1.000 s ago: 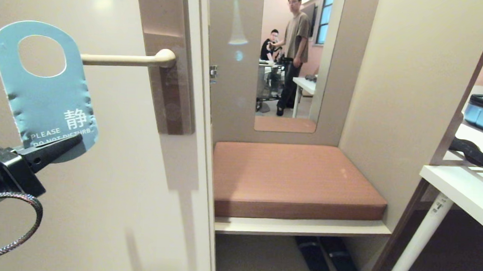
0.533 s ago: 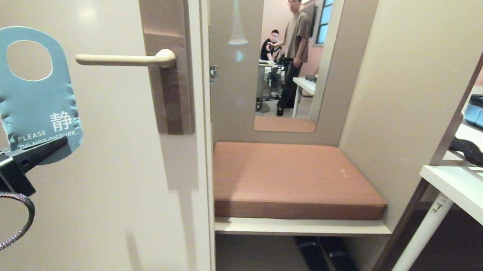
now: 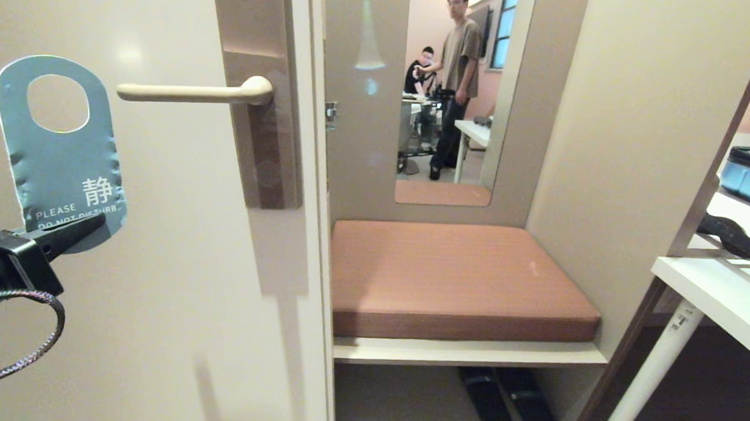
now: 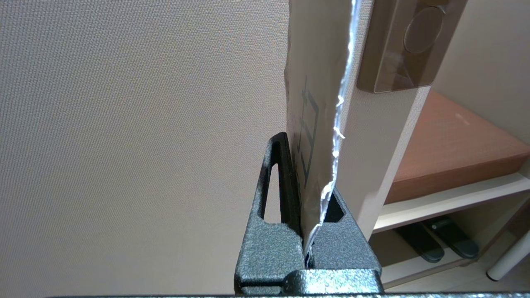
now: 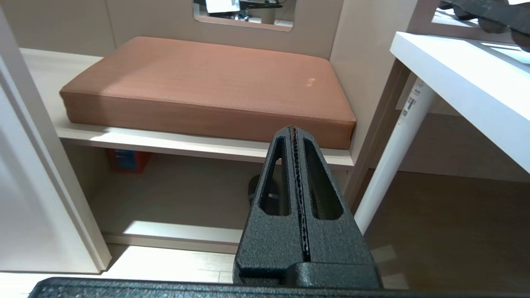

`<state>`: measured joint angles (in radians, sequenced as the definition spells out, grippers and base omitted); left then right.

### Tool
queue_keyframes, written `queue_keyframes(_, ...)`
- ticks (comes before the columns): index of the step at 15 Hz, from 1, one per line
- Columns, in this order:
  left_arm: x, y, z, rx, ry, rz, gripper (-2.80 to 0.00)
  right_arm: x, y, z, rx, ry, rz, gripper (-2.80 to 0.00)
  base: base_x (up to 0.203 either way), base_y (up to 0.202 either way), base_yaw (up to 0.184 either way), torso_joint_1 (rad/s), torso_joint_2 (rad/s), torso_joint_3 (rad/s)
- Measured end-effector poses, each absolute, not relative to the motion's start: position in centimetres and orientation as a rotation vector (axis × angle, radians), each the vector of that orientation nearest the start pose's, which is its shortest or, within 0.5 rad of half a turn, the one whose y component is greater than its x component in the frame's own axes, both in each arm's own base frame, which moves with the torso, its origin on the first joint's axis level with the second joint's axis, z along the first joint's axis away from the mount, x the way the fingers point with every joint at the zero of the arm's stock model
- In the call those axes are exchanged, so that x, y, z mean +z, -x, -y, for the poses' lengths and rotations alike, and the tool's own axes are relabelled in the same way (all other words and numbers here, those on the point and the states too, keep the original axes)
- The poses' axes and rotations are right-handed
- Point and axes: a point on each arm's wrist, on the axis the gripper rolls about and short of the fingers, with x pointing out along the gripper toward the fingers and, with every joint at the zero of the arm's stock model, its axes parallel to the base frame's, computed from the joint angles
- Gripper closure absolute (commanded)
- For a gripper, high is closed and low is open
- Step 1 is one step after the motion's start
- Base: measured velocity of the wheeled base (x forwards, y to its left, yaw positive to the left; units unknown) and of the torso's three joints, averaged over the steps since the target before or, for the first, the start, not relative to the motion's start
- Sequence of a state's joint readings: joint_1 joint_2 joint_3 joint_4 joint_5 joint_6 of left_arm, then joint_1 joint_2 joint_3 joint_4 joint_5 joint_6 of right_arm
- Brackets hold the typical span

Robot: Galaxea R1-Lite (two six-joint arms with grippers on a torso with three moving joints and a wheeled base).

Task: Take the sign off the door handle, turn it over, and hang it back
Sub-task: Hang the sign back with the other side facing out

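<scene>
The sign (image 3: 60,155) shows its blue "PLEASE DO NOT DISTURB" face in the head view and stands nearly upright, off the door handle (image 3: 188,91). Its hole lies just left of the lever's free end, with a gap between them. My left gripper (image 3: 85,227) is shut on the sign's lower end. In the left wrist view the sign (image 4: 308,124) runs edge-on up from the left gripper (image 4: 306,178), tan-brown face towards the door. My right gripper (image 5: 294,130) is shut on nothing, parked low and facing the bench.
The handle sits on a brown plate (image 3: 260,134) at the edge of the cream door (image 3: 152,289). To the right are a cushioned bench (image 3: 455,279) with slippers (image 3: 509,403) beneath, a mirror (image 3: 448,92) reflecting two people, and a white table (image 3: 717,292).
The left gripper carried the sign left, away from the handle's tip, and lower, then back a little to the right. The sign now stands straighter. The right arm has not moved.
</scene>
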<state>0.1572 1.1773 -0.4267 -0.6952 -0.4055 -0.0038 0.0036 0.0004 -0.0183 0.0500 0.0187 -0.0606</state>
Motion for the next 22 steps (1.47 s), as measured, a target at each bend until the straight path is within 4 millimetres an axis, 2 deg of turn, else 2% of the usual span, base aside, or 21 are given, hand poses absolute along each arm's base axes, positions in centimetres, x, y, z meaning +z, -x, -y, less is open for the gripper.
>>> queue_keyframes(6, 21.6, -18.2, -2.0, -0.247, 0.016, -0.048, 0.0, 7.5, 2.4, 0.0, 0.023, 0.06, -0.031, 0.0, 0.0, 0.0, 0.0, 0.0, 0.0, 0.0)
queue_keyframes(15, 21.0, -19.5, -2.1, -0.254, 0.018, -0.079, 0.0, 7.5, 2.4, 0.0, 0.023, 0.06, -0.031, 0.0, 0.0, 0.0, 0.0, 0.0, 0.0, 0.0)
queue_keyframes(22, 20.9, -20.8, -2.0, -0.272, 0.008, -0.038, 0.0, 7.5, 2.4, 0.0, 0.023, 0.06, -0.031, 0.0, 0.0, 0.0, 0.0, 0.0, 0.0, 0.0)
